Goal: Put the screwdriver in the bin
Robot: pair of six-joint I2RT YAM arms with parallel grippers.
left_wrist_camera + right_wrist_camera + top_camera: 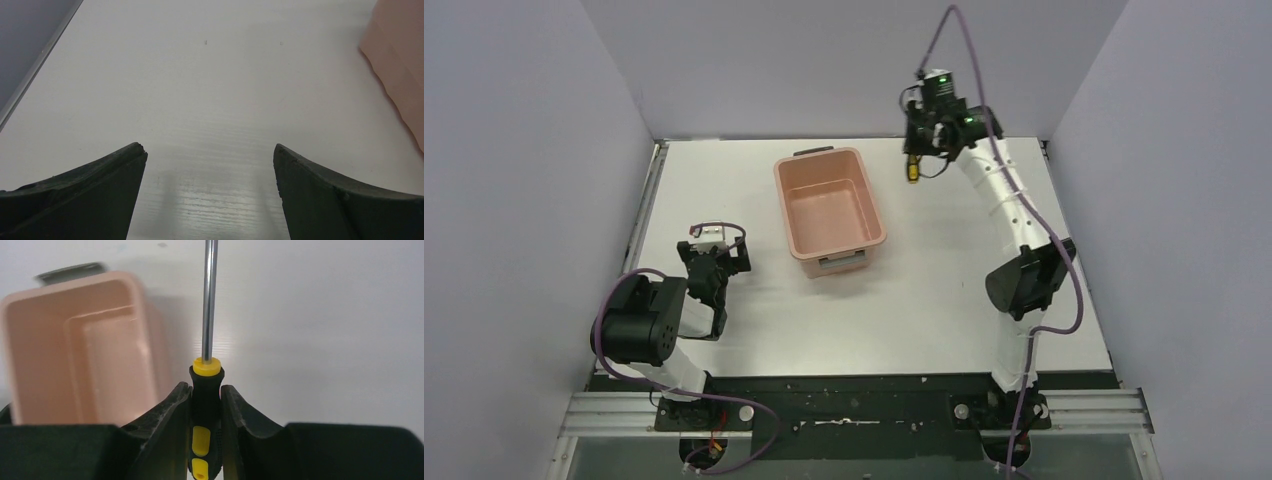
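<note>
Screwdriver (pixel 206 405) was gripped by its yellow-and-black handle between the fingers of the right gripper (pixel 206 390), shaft pointed away from the wrist camera; it was held above the table (pixel 924 290), beside the far right corner of the bin (pixel 828 207), not over it. Left gripper (pixel 210 155) was seen spread wide, nothing held, left of the bin
</note>
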